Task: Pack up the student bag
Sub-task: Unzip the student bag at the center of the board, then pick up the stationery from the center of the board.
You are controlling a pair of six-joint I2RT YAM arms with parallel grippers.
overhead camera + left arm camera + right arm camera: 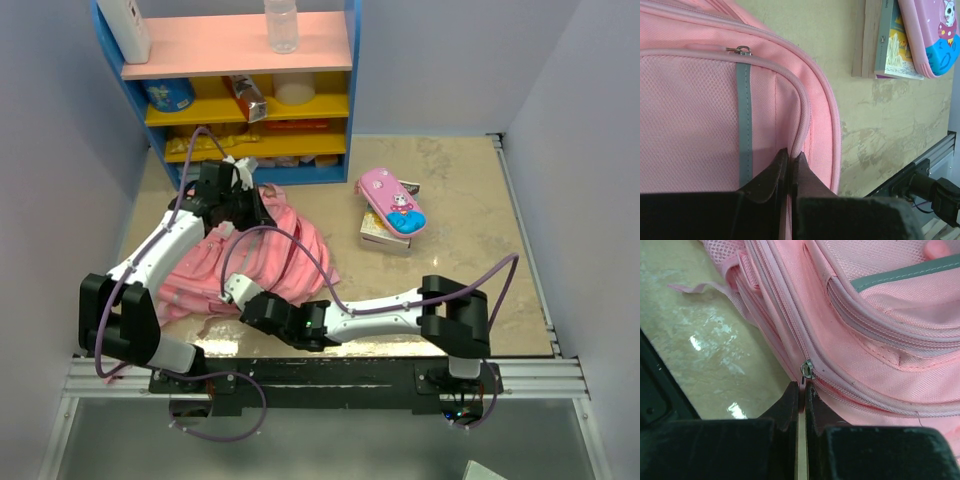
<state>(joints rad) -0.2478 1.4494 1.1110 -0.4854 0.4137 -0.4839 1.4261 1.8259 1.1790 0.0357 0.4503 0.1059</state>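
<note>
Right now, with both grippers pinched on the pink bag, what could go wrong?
The right gripper pinches only the tip of the small zipper pull, so it may slip out when tugged. The left gripper holds just a thin seam of the student bag, so the soft fabric may bunch and jam the zip.

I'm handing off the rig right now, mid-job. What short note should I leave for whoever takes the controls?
Left gripper: shut on the piped edge of the student bag, at its far end.
Right gripper: shut at the zip pull on the bag's near side, apparently pinching it.
The pencil case sits on the books, to the right of the bag and apart from it.
Done: both grips set.
Left: probably open the zip, then load the case and books. Nothing looks packed yet.
</note>
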